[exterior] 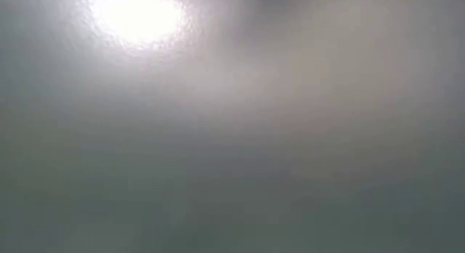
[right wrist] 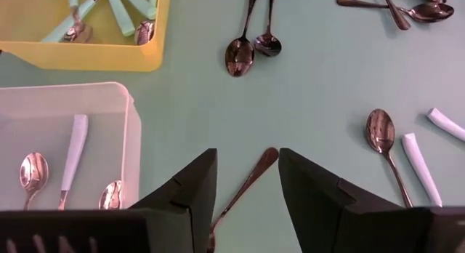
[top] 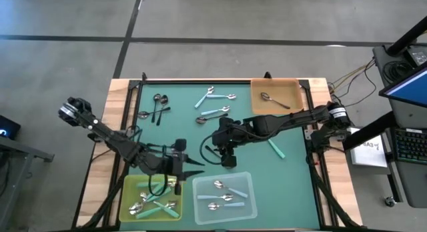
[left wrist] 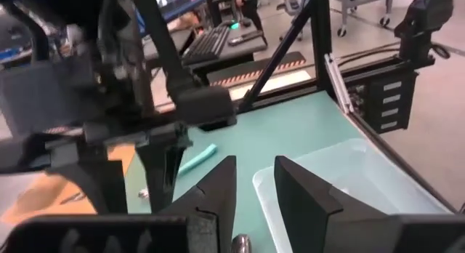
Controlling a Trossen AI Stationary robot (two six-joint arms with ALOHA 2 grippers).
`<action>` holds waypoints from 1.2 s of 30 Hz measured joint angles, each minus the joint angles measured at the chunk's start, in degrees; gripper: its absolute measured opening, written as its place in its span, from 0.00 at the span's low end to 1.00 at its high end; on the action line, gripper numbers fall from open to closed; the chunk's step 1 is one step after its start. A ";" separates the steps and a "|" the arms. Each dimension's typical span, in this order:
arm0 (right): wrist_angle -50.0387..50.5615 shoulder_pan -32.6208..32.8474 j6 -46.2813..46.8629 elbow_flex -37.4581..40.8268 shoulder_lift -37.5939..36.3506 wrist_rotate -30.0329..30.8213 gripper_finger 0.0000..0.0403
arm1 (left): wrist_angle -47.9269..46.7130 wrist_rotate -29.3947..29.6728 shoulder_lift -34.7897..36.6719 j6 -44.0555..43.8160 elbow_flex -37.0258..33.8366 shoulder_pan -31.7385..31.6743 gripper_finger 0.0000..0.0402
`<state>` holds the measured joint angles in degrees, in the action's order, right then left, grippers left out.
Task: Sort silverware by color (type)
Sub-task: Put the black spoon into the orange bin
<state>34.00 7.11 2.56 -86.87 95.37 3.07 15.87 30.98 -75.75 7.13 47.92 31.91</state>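
Loose silverware lies on the green mat: black spoons point(top: 159, 107) at the far left, light-blue ones point(top: 212, 105) at the far middle, and a teal one point(top: 277, 149) at the right. My right gripper point(right wrist: 247, 155) hangs open over the mat's middle. A black spoon's handle point(right wrist: 254, 177) shows slantwise between its fingers, touching neither where it is visible. My left gripper point(left wrist: 256, 162) points level toward the table's right. It is open by a narrow gap, holds nothing, and is just off the clear tray's far left corner point(left wrist: 265, 182).
Near the front edge, the yellow tray point(top: 133, 185) holds teal spoons and the clear tray point(top: 245, 185) holds light-blue spoons. The orange tray point(top: 290, 92) at the far right holds one black spoon. The two grippers are close together over the mat's middle.
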 joint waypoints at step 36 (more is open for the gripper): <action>-0.20 0.00 0.45 0.00 0.00 -0.02 0.34 | 19.95 10.88 2.39 2.95 -13.35 -1.37 0.19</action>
<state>33.80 7.11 3.01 -86.87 95.37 3.06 35.83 41.85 -73.36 10.08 34.58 30.55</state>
